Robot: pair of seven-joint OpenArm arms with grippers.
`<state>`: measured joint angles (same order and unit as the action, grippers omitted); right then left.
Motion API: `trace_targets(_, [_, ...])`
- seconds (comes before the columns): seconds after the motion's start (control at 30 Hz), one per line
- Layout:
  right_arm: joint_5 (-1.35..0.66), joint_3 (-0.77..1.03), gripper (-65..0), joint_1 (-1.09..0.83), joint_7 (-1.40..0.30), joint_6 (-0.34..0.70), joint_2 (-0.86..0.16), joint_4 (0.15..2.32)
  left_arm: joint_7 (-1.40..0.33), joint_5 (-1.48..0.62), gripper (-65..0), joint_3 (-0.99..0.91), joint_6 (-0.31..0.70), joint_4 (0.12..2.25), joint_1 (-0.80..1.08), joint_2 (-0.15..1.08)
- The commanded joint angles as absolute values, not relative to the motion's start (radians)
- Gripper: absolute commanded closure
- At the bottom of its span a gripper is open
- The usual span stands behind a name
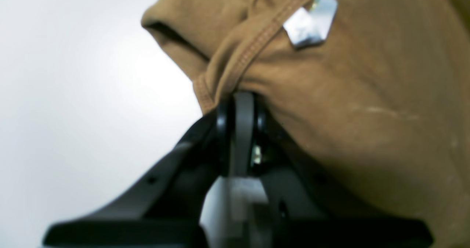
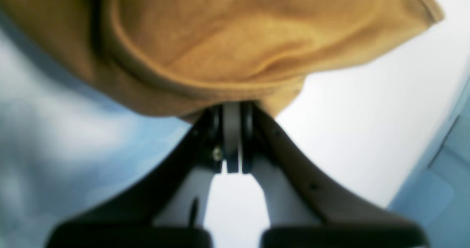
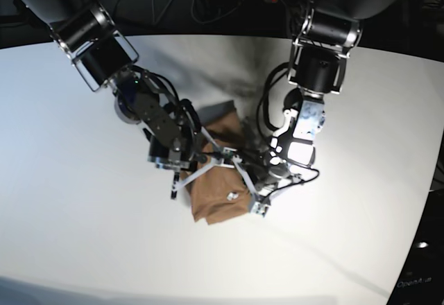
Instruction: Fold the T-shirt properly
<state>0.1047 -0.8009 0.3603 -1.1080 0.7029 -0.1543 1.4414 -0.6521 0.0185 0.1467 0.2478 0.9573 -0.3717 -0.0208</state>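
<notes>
On the white table (image 3: 83,201), well in from every edge, the shirt (image 3: 220,204) is already a small bundle, so folding looks mostly done with a last fold or release left, while the left claw (image 1: 238,97) and right claw (image 2: 231,106) each pinch its cloth.

Bunched T-shirt (image 3: 216,204) between both arms

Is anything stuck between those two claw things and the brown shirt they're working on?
Nothing visible. The left tool is shut directly on a stitched hem of the T-shirt, and the right tool is shut on another edge of the cloth. The white table around the shirt shows nothing else nearby.
</notes>
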Motion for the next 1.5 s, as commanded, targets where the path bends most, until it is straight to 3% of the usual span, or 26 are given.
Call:
trace_targets(0.0, [0.104, -0.797, 0.0, 0.377, -1.096, 0.698, -0.153, 1.460, -0.725, 0.024, -2.2, 0.150, 0.260, 0.952, -0.383, -0.024])
trace_targets(0.2, [0.105, -0.719, 0.0, 0.358, -1.096, 0.698, -0.159, 1.461, -0.714, 0.024, -2.2, 0.150, 0.260, 0.952, -0.403, 0.004])
trace_targets(0.7, [0.105, -0.611, 0.0, 0.278, -1.090, 0.698, -0.300, 1.509, -0.667, 0.024, -2.3, 0.148, 0.260, 0.938, -0.496, 0.036])
trace_targets(1.13, [0.105, -0.510, 0.0, 0.189, -1.092, 0.698, -0.386, 1.621, -0.483, 0.022, -2.5, 0.148, 0.260, 0.949, -0.535, 0.027])
trace_targets(1.47, [0.105, -0.433, 0.0, 0.140, -1.093, 0.698, -0.449, 1.675, -0.723, 0.024, -2.2, 0.076, 0.260, 1.095, -0.466, 0.058])
